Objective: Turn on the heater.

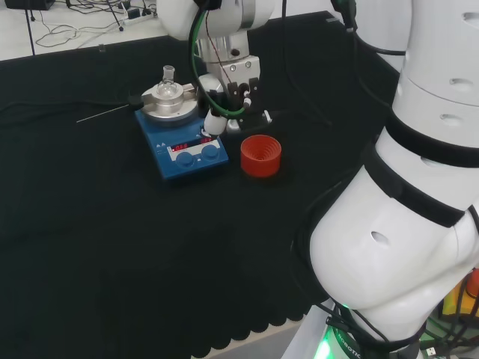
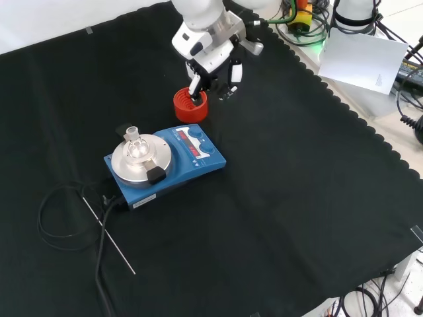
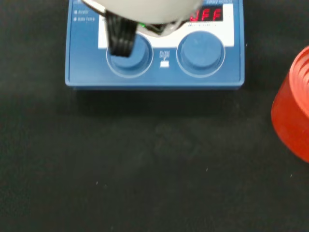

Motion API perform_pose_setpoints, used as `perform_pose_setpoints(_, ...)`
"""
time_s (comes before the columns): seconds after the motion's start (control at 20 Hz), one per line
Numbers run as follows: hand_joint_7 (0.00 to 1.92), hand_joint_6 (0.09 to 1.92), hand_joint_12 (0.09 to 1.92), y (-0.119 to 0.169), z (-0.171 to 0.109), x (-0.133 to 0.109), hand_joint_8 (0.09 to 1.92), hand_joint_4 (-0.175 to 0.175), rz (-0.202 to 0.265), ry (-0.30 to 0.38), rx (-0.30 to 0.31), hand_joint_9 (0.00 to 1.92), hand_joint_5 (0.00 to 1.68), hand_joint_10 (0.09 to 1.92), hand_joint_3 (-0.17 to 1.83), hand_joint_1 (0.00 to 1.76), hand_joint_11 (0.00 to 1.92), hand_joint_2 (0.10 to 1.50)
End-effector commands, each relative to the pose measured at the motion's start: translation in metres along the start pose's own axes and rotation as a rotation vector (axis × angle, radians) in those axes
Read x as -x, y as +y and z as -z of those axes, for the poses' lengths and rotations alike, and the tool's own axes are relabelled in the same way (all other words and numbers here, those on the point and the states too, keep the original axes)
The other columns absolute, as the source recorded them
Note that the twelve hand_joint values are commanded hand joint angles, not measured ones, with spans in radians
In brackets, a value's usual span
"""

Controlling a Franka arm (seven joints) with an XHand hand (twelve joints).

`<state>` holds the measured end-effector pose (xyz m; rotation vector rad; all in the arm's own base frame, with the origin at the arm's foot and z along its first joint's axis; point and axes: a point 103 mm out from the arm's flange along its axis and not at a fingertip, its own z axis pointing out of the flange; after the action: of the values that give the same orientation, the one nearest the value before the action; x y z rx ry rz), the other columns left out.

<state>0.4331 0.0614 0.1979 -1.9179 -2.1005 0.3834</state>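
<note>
The heater [image 1: 183, 153] is a blue box with a round silver plate, a lit red display [image 3: 205, 14] and two blue knobs. A small glass flask [image 1: 168, 84] stands on its plate. In the head view my hand [image 1: 232, 86] hangs over the heater's right edge, one white fingertip pointing down by the display. From the front, the hand [image 2: 215, 56] is above and behind the heater [image 2: 198, 155], its fingers fairly straight and holding nothing. The wrist view shows a black finger [image 3: 120, 41] in front of one knob [image 3: 140, 58], while the other knob [image 3: 200, 50] is uncovered.
A red ribbed ring stand [image 1: 260, 155] sits just right of the heater in the head view, under the hand in the front view [image 2: 190, 105]. A thin metal rod [image 2: 109, 238] and a looped black cable [image 2: 59, 211] lie beside the heater.
</note>
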Motion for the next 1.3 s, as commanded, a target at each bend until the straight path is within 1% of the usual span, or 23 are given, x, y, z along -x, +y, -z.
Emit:
perform_pose_setpoints(0.05,1.51,0.77,0.86,0.002,-0.023,-0.015,1.23,-0.175,0.021,-0.039,-0.062,1.66,0.58,1.19,0.74,1.16,1.53,0.70)
perform_pose_setpoints(0.15,1.54,0.78,0.95,0.004,-0.028,-0.019,1.32,-0.175,0.030,-0.048,-0.079,1.70,0.56,1.30,0.76,1.23,1.48,0.72)
perform_pose_setpoints(0.2,1.55,0.80,1.04,0.005,-0.031,-0.022,1.36,-0.170,0.035,-0.054,-0.087,1.70,0.54,1.33,0.78,1.28,1.42,0.73)
perform_pose_setpoints(0.3,1.57,0.85,1.19,0.007,-0.036,-0.025,1.41,-0.156,0.044,-0.059,-0.110,1.71,0.49,1.38,0.86,1.36,1.33,0.72)
perform_pose_setpoints(0.45,1.59,0.91,1.30,0.010,-0.041,-0.029,1.44,-0.134,0.047,-0.056,-0.137,1.72,0.41,1.41,0.96,1.41,1.27,0.70)
perform_pose_setpoints(0.65,1.61,0.94,1.34,0.014,-0.045,-0.031,1.45,-0.099,0.048,-0.063,-0.180,1.72,0.33,1.44,1.02,1.44,1.27,0.68)
perform_pose_setpoints(0.85,1.62,0.92,1.36,0.017,-0.050,-0.034,1.46,-0.078,0.057,-0.065,-0.223,1.73,0.28,1.46,1.05,1.45,1.26,0.67)
perform_pose_setpoints(0.95,1.62,0.89,1.37,0.018,-0.053,-0.036,1.47,-0.069,0.060,-0.068,-0.235,1.73,0.25,1.46,1.06,1.45,1.26,0.67)
perform_pose_setpoints(1.05,1.62,0.83,1.37,0.019,-0.056,-0.038,1.47,-0.063,0.066,-0.069,-0.239,1.73,0.23,1.46,1.08,1.45,1.26,0.66)
perform_pose_setpoints(1.3,1.62,0.73,1.37,0.021,-0.058,-0.039,1.47,-0.057,0.071,-0.070,-0.240,1.73,0.21,1.46,1.08,1.46,1.27,0.66)
